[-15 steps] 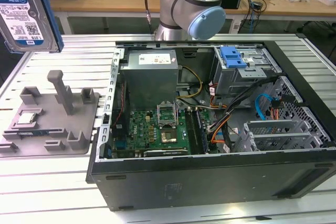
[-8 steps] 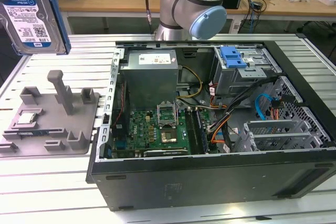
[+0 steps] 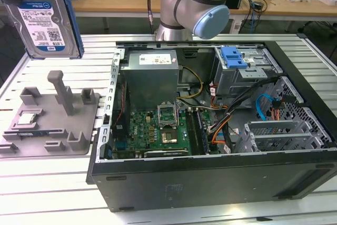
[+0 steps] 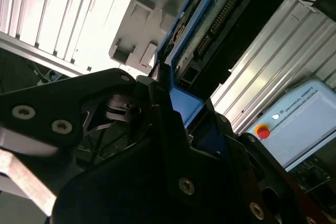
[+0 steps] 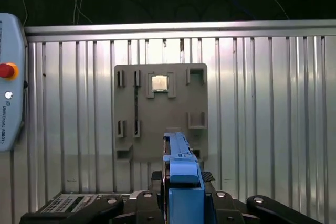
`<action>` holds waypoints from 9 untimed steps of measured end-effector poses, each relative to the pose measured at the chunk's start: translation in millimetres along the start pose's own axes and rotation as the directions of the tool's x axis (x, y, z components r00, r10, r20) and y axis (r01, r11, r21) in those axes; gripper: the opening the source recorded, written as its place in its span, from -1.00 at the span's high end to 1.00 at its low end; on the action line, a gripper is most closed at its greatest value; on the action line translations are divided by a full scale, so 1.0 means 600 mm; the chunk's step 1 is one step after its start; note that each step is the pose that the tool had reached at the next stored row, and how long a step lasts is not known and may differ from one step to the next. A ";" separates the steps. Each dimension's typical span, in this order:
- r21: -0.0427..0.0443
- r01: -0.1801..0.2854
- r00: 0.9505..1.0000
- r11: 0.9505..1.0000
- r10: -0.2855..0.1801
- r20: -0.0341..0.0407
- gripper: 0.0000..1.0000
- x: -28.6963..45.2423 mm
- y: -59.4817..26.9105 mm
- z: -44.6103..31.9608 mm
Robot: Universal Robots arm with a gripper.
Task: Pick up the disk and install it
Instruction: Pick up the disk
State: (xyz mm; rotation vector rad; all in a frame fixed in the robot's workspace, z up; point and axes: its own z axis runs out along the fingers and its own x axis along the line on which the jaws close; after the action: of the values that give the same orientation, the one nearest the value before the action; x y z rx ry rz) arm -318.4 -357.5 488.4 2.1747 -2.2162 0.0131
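Stiffness and a fair weight for its size are to be expected of the disk (image 3: 43,22): a flat metal body with a printed label, edged by a blue carrier frame (image 3: 72,19). It is judged to be shock-sensitive, and the bare circuit board and connector pins (image 4: 220,22) exposed in the second wrist view should not be pressed. The plastic frame is the sound place for a hold, since the smooth metal faces would be slippery.

That is where it is taken: in the first wrist view the gripper (image 5: 181,182) is clamped on one end of the frame, the disk standing on edge between its jaws. In the exterior view the disk is seen held in the air at the exterior view's left, well above the grey fixture tray (image 3: 79,146), where a small processor chip (image 3: 27,119) lies. The open computer case (image 3: 210,183) stands on the ribbed table (image 3: 47,198) beside the tray, its drive cage (image 3: 242,72) well apart from the disk.
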 end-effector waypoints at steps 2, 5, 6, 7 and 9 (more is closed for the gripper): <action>0.000 0.000 1.000 1.000 0.000 0.000 0.26 0.010 -0.024 -0.001; 0.000 0.000 1.000 1.000 0.000 0.000 0.26 0.022 -0.051 -0.001; 0.000 0.000 1.000 1.000 0.000 0.000 0.26 0.024 -0.056 -0.001; 0.000 0.000 1.000 1.000 0.000 0.000 0.26 0.028 -0.064 -0.002; 0.000 0.000 1.000 1.000 0.000 0.000 0.26 0.038 -0.085 -0.002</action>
State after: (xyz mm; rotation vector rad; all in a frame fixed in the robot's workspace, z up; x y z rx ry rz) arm -267.9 -381.0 489.4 2.1744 -2.2163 0.0129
